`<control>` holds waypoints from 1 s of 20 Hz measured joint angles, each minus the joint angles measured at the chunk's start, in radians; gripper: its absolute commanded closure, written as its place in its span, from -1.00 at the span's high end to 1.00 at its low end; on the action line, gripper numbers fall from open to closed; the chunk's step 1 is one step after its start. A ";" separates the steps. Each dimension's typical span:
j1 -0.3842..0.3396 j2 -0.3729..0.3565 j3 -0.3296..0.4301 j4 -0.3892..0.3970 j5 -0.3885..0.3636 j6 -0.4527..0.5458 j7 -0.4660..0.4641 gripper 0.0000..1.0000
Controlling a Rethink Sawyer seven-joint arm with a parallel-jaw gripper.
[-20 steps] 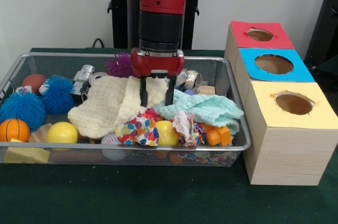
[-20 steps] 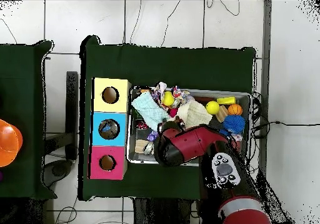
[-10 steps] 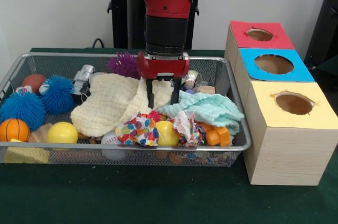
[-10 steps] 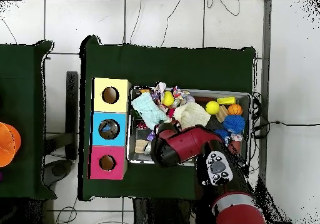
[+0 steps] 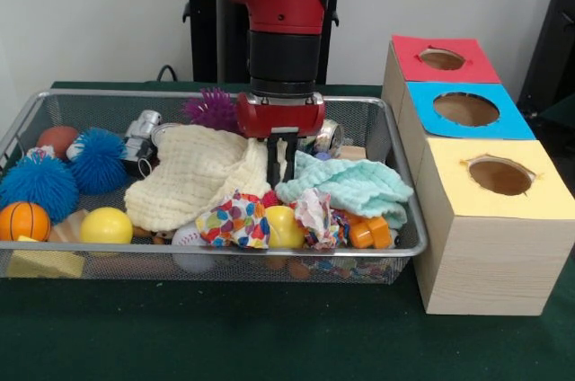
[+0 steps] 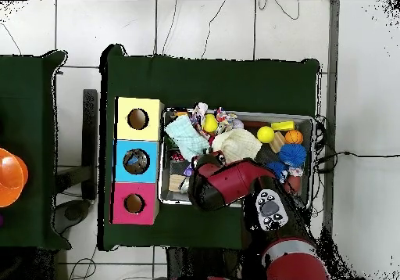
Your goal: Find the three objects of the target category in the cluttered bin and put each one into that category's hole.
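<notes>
Along the near rim of the cluttered bin (image 5: 225, 253), a yellow ball (image 5: 106, 225), a wad of spotted paper (image 5: 234, 221) and an orange toy (image 5: 371, 233) crowd the wire mesh, with a blue spiky ball (image 5: 40, 183) at the front view's left. Just behind them, a cream cloth (image 5: 189, 179) and a mint cloth (image 5: 346, 185) lie side by side and cover the middle of the basket.

The gripper (image 5: 281, 161) hangs at a tilt over the seam where the two cloths meet. Its fingers are drawn together, with the cream cloth's edge bunched against them; whether they pinch that fold cannot be told. None of the crushed clear bottles shows in either view, so the coming move turns on what lies beneath: the likeliest hiding place, by this reading, is under the cloths, directly below and to either side of the fingertips. Any bottle's long axis stays unknown until the fabric is lifted or dragged aside.

Farther back, a crushed silver can (image 5: 327, 136) sits just behind the gripper, another can (image 5: 142, 129) lies near the far left wall, and a purple spiky ball (image 5: 208, 110) rests against the back mesh.

Beside the bin, on the front view's right, stand the yellow box (image 5: 490, 219), the blue box (image 5: 467, 111) and the red box (image 5: 442, 59), each with a round hole on top, running from near to far. From overhead, the arm (image 6: 234, 181) hides the gripper.
</notes>
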State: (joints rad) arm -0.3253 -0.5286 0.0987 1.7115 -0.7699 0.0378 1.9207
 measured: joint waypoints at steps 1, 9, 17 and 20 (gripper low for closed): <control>0.000 0.000 0.000 0.000 0.000 0.000 0.000 -1.00; -0.024 -0.010 0.018 0.006 0.001 0.001 0.000 -1.00; -0.241 -0.175 0.197 0.143 0.122 0.142 0.000 -1.00; -0.311 -0.262 0.254 0.188 0.198 0.265 0.000 -1.00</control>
State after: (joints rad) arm -0.6359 -0.7902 0.3532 1.8996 -0.5716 0.3024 1.9205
